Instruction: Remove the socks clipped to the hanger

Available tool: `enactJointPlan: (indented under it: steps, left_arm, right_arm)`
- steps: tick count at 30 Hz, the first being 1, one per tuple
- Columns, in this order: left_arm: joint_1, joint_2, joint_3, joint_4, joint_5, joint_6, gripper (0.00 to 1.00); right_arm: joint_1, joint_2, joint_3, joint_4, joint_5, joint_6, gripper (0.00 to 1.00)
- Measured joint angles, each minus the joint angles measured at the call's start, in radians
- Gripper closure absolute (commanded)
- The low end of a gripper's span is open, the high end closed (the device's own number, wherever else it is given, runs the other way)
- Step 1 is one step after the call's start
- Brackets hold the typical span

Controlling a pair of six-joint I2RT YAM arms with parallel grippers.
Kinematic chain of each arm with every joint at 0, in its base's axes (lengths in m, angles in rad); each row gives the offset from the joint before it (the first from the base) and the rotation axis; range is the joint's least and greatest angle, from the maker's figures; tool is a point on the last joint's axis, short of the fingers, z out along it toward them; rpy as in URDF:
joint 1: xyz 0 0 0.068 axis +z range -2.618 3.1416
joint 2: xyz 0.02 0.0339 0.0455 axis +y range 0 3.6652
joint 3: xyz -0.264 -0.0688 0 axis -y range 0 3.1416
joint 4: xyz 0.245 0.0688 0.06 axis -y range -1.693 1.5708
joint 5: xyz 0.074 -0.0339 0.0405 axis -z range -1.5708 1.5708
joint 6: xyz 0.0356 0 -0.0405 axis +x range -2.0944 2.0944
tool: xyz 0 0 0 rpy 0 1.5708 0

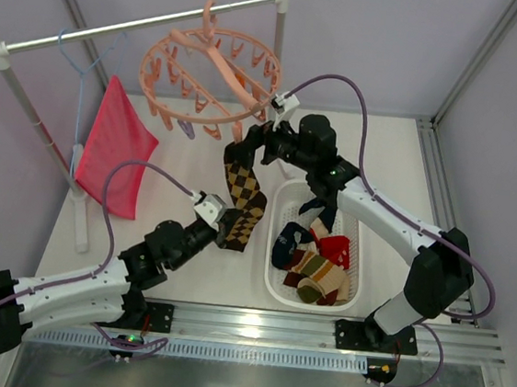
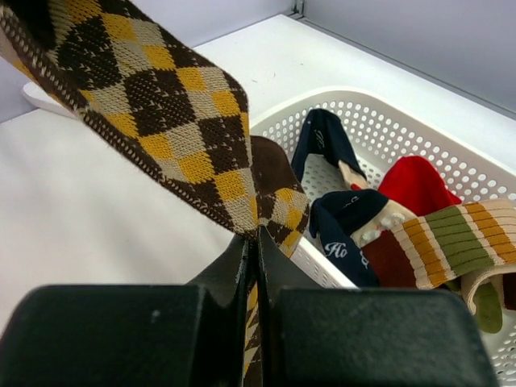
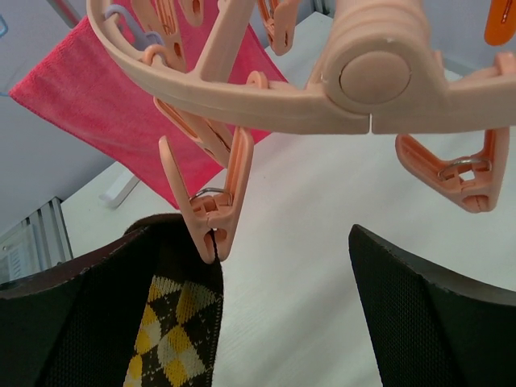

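Observation:
The salmon-pink ring hanger [image 1: 211,70] hangs by its hook from the rail. One peg [image 3: 211,211] on the hanger [image 3: 266,89] pinches the dark cuff of a brown-tan diamond-patterned sock [image 1: 241,187]. My right gripper [image 1: 251,143] is open, its fingers either side of that peg, right gripper [image 3: 270,242], with the sock [image 3: 169,334] lying against the left finger. My left gripper [image 2: 256,240] is shut on the middle of the diamond sock [image 2: 161,105], left gripper [image 1: 225,225] beside the basket. The sock stretches taut between peg and left gripper.
A white perforated basket [image 1: 272,283] at front right holds navy [image 2: 326,145], red [image 2: 415,185] and striped [image 2: 455,238] socks. A pink-red cloth [image 1: 115,146] hangs on a light-blue wire hanger [image 1: 83,60] from the rail [image 1: 138,24], whose white post [image 1: 28,100] stands at left.

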Motion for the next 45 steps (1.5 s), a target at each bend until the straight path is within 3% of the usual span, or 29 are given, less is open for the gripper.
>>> enactJointPlan:
  steps: [15, 22, 26, 27, 29, 38, 39, 40, 42, 45]
  left_arm:
    - [0.000, 0.012, 0.002, -0.001, 0.011, 0.000, 1.00]
    - [0.000, 0.001, 0.002, -0.002, 0.018, 0.000, 1.00]
    - [0.000, -0.005, 0.002, -0.003, 0.018, 0.000, 1.00]
    - [0.000, -0.005, 0.002, -0.003, 0.018, 0.000, 1.00]
    - [0.000, -0.005, 0.002, -0.006, 0.020, 0.000, 1.00]
    - [0.000, -0.005, 0.002, -0.016, 0.026, 0.000, 1.00]
    - [0.000, -0.005, 0.002, -0.016, 0.026, 0.000, 1.00]
    - [0.000, -0.005, 0.002, -0.016, 0.026, 0.000, 1.00]
    - [0.000, -0.005, 0.002, -0.016, 0.026, 0.000, 1.00]
    - [0.000, -0.005, 0.002, -0.016, 0.026, 0.000, 1.00]
  right_arm:
    - [0.025, 0.068, 0.128, 0.045, -0.029, 0.001, 0.06]
    - [0.047, 0.097, 0.128, 0.046, -0.017, -0.002, 0.41]
    - [0.053, 0.097, 0.128, 0.060, 0.000, -0.002, 0.69]
    - [0.054, 0.097, 0.128, 0.063, 0.003, -0.004, 0.89]
    - [0.055, 0.097, 0.128, 0.071, 0.014, -0.003, 0.96]
    - [0.064, 0.097, 0.129, 0.084, 0.046, -0.002, 0.94]
    - [0.064, 0.097, 0.129, 0.083, 0.048, -0.003, 0.89]
    - [0.065, 0.097, 0.129, 0.083, 0.051, -0.003, 0.52]
    - [0.066, 0.097, 0.129, 0.082, 0.053, -0.005, 0.25]
    - [0.068, 0.094, 0.123, 0.082, 0.071, -0.014, 0.15]
